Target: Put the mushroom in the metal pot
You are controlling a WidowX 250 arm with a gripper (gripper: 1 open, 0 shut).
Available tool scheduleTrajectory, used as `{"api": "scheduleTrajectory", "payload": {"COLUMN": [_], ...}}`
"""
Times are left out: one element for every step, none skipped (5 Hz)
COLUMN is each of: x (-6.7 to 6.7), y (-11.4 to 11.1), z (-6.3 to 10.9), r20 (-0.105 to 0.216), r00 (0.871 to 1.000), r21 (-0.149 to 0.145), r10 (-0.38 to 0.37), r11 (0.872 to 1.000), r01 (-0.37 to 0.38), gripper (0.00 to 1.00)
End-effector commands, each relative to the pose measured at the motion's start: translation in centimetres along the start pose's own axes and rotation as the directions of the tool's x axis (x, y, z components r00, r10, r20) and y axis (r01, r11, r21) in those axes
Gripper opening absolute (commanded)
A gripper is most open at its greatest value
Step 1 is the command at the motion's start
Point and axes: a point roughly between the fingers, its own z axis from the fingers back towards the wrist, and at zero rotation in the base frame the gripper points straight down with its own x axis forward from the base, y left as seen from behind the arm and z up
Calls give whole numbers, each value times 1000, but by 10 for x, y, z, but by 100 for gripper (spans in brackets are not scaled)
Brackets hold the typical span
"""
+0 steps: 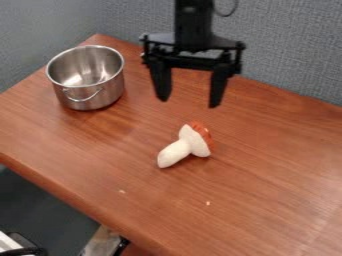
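Pincer [190,94] hangs with jaws spread wide and empty, above and behind the small cream-stemmed, red-capped toy mushroom [186,145], apparently on its side on the wooden bench [274,190]. Approach step: descend astride it, close, then carry left to the shiny round metal pot [87,77]

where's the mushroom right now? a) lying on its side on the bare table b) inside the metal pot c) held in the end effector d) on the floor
a: the mushroom lies on its side on the wooden table, apart from the metal pot, with the open end effector above it and empty.
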Motion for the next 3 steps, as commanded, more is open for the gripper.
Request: {"api": "scheduleTrajectory", "payload": {"x": [-12,-23,-15], "y": [0,-11,-9], "z": [19,25,26], "r20": [61,80,84], "r00": [998,997,994], "r21": [-45,-67,-53], "r10": [17,2,75], "r11": [999,998,996], "r01": [-14,4,-71], "gripper": [100,100,100]}}
